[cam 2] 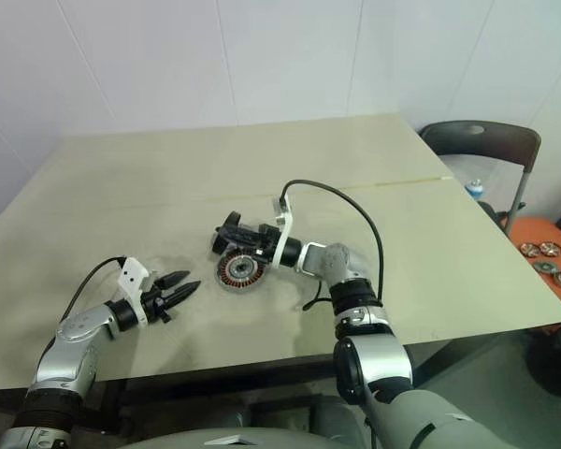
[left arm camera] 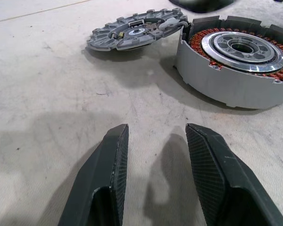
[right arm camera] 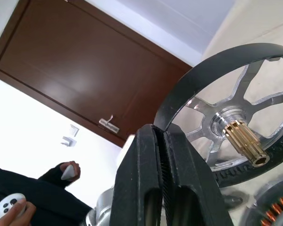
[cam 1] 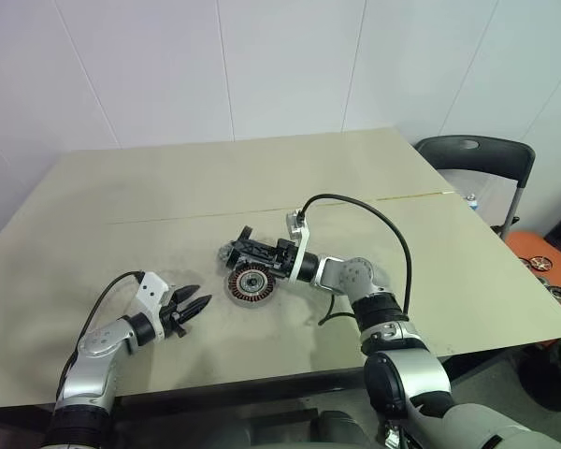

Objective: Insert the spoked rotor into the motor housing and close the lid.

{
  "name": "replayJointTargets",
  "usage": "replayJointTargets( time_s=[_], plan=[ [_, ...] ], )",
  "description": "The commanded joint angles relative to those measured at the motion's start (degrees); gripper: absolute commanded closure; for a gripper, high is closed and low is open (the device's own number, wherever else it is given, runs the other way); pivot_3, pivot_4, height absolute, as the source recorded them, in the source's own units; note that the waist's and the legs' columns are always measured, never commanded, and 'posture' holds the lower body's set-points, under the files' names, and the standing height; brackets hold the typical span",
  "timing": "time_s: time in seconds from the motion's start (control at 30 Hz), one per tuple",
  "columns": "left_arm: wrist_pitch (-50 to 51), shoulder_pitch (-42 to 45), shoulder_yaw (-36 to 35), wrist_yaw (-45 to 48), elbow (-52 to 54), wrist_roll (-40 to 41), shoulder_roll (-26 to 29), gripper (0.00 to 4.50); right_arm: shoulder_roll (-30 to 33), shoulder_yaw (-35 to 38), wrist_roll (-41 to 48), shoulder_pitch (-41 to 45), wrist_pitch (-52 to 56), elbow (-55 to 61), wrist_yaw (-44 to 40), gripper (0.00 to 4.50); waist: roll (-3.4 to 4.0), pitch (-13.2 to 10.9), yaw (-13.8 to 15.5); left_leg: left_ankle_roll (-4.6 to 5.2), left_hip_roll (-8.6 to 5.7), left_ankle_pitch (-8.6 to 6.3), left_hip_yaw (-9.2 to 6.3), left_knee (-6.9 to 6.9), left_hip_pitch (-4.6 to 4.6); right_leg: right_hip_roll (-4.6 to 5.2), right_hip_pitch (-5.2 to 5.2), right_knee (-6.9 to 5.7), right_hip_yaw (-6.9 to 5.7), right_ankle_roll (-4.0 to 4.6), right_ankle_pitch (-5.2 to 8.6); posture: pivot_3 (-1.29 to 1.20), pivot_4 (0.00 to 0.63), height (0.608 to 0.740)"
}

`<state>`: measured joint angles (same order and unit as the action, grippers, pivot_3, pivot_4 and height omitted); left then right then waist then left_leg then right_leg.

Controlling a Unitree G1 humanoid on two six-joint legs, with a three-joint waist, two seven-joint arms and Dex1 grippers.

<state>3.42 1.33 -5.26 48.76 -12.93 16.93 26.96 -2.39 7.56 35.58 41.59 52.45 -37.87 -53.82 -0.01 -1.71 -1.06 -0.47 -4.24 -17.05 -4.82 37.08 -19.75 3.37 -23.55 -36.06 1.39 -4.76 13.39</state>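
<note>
Risk: right gripper [right arm camera: 161, 141], clamped on the spoked rotor [right arm camera: 236, 127] by its thin rim only, may let it pivot and jam askew over the motor housing [cam 1: 251, 283]; left gripper [cam 1: 189, 309] idles agape.

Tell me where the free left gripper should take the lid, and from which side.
Grip the lid by its notched rim, one finger above and one below. It lies on the table beside the motor housing, its housing-side edge lifted, apparently propped on the wall. Bring the open left gripper in low from the side it already faces; the nearest rim is open there, though it sits low, so slipping under may be tight.
</note>
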Motion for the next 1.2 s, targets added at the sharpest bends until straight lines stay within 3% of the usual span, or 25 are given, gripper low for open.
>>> replayJointTargets(
  time_s=[0.03, 1.1, 1.13, 1.2],
  plan=[
    [-0.55, 0.70, -0.30, 0.11, 0.86, 0.25, 0.14, 2.45, 0.01, -0.57, -0.08, 0.21, -0.86, 0.50, -0.86, 4.48, 0.00, 0.00, 0.01, 0.00, 0.00, 0.00, 0.00, 0.00, 0.00, 0.00, 0.00, 0.00, 0.00, 0.00, 0.00, 0.00, 0.000, 0.740],
    [-0.40, 0.23, -0.39, 0.05, 0.95, 0.22, 0.29, 2.45, -0.22, -4.20, 0.60, -3.96, 5.57, 5.88, -2.73, 4.48, 0.01, 0.00, 0.02, 0.00, 0.01, 0.00, -0.01, 0.00, 0.02, 0.00, 0.01, 0.00, -0.01, 0.00, 0.00, 0.00, 0.000, 0.740],
    [-0.40, 0.26, -0.38, 0.07, 0.92, 0.21, 0.29, 2.45, -0.22, -4.20, 0.58, -3.98, 5.55, 5.90, -2.67, 4.00, 0.01, 0.00, 0.04, 0.00, 0.01, 0.00, -0.01, 0.00, 0.02, 0.00, 0.01, 0.00, -0.01, 0.00, 0.00, 0.00, 0.000, 0.740],
    [-0.40, 0.42, -0.31, 0.11, 0.77, 0.17, 0.27, 2.45, -0.17, -4.23, 0.57, -4.01, 5.54, 5.92, -2.60, 3.47, 0.02, -0.01, 0.04, 0.00, 0.01, 0.00, -0.01, -0.01, 0.01, 0.00, 0.01, 0.01, -0.01, 0.00, 0.00, 0.00, 0.000, 0.740]
  ],
)
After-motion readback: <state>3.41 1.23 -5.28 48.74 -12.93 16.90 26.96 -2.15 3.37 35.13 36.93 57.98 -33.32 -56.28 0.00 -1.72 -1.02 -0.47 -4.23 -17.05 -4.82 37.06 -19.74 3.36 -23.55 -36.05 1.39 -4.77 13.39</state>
